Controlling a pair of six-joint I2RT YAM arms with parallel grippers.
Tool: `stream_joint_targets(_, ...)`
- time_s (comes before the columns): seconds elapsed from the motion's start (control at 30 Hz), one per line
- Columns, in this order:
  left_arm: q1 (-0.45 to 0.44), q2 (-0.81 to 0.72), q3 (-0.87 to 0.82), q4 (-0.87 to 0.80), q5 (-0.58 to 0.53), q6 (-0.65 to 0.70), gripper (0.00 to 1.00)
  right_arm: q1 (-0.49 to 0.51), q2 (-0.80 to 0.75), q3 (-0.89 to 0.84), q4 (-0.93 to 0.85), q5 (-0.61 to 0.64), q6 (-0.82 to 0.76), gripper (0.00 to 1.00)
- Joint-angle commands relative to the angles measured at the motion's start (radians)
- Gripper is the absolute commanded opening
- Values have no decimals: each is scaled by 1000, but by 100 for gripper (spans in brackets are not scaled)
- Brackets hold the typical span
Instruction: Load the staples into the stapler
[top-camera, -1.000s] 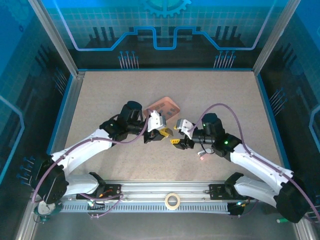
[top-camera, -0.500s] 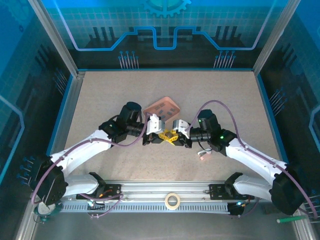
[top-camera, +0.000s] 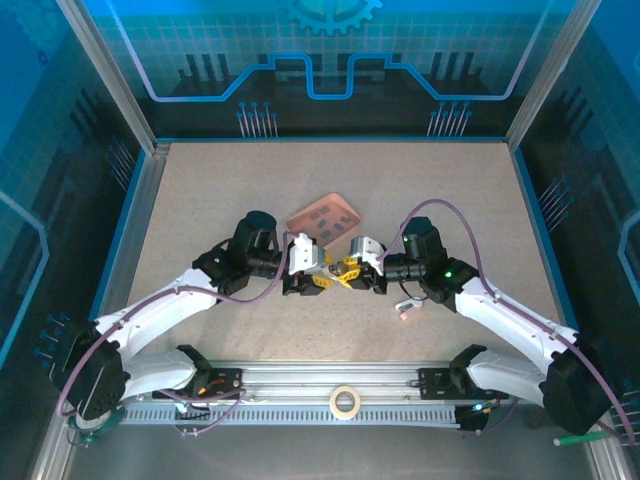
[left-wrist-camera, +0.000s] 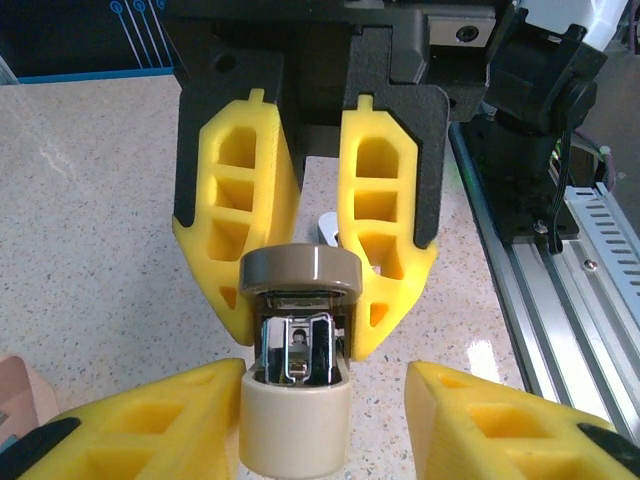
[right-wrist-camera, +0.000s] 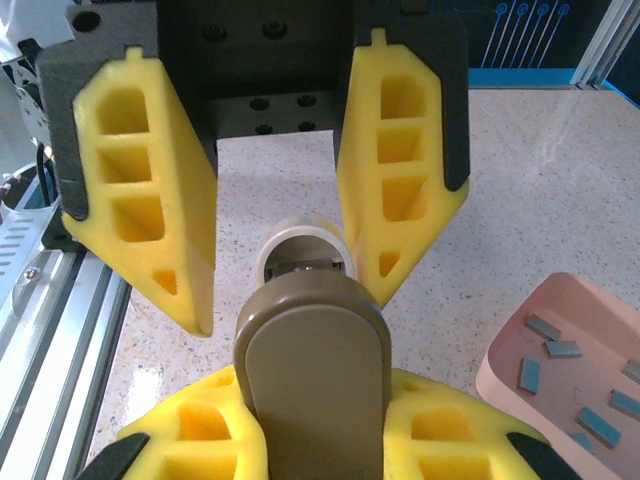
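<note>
Left fingers (left-wrist-camera: 130, 425): they stand a little apart on both sides of the cream bottom part of the stapler (left-wrist-camera: 300, 268). We see a gap on one side, so we think they are not squeezing it.
Why there: we think the left arm is placed to get hold of the bottom part while the other arm has the top.
Stapler: it sits between the two arms, in the middle of the worktop (top-camera: 220, 190), a bit toward the near edge. At its end, a shiny metal part shows between the brown top and the cream bottom.
Pink tray (right-wrist-camera: 497, 375): it rests on the worktop just behind the stapler, close enough for a short reach.
Staples (right-wrist-camera: 546, 326): the little grey strips lie loose in the tray. We see none in any fingers.
Right fingers (right-wrist-camera: 195, 435): they are closed tight on the brown top of the stapler.
Why so: we think one arm on each part lets them pull the stapler open, so a strip can go in.
</note>
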Motion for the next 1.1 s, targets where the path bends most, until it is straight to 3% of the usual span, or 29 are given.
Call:
stream_joint_targets(0.0, 4, 12, 25, 4, 41, 12, 40, -9, 3, -1, 36, -33, 13, 13)
stream_joint_targets(0.17, 5, 13, 31, -23, 16, 33, 19, -10, 2, -2, 50, -27, 24, 18)
stream_joint_targets(0.2, 3, 11, 30, -25, 2, 35, 14, -11, -1, -4, 50, -20, 35, 25)
stream_joint_targets(0.3, 4, 1, 32, -42, -48, 55, 12, -12, -16, -10, 69, 30, 127, 52)
stream_joint_targets(0.4, 1, -3, 39, -75, -98, 94, 11, -11, -29, -12, 99, 42, 244, 60)
stream_joint_targets(0.63, -12, -3, 51, -113, -174, 140, 11, -7, -5, -9, 173, 49, 472, 64)
stream_joint_targets(1.07, -29, -14, 48, -113, -217, 153, 11, 3, 92, 69, 30, 123, 560, 63)
